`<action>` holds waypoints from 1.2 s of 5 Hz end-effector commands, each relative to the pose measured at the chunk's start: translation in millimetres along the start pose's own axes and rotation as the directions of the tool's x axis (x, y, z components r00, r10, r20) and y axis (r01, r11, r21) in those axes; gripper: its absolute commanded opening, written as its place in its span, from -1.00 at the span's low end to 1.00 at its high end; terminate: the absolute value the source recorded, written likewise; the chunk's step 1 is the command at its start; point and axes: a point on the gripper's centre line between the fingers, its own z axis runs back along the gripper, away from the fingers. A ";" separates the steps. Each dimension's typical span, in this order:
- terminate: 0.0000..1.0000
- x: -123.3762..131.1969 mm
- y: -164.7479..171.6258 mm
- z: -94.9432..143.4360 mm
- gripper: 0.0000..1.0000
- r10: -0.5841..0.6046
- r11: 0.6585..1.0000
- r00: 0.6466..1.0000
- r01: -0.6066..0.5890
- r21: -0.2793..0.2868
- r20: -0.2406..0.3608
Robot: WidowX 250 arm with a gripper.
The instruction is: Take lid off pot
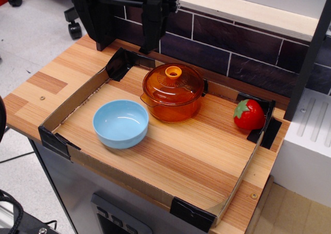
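Observation:
The amber-orange pot [173, 109] stands at the back middle of the wooden table. The domed amber-orange lid [187, 82] sits on it, with its ring knob [173, 71] at the centre. My gripper [125, 48] is black and hangs at the back left, above the corner of the table, up and to the left of the pot and apart from it. Its two fingers [103, 37] stand wide apart, open and holding nothing.
A pale blue bowl [120, 123] sits in front of and left of the pot. A red toy strawberry [249, 114] lies at the right corner. A low cardboard wall [72, 104] with black taped corners rings the work area. A dark tiled wall [243, 48] runs behind.

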 end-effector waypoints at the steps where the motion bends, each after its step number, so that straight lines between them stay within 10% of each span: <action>1: -1.00 0.0 0.0 0.0 1.00 0.000 1.000 1.000 0.000 0.000 0.000; 6: -1.00 79.2 -3.8 -67.0 1.00 0.111 0.994 0.993 -0.111 0.007 -0.033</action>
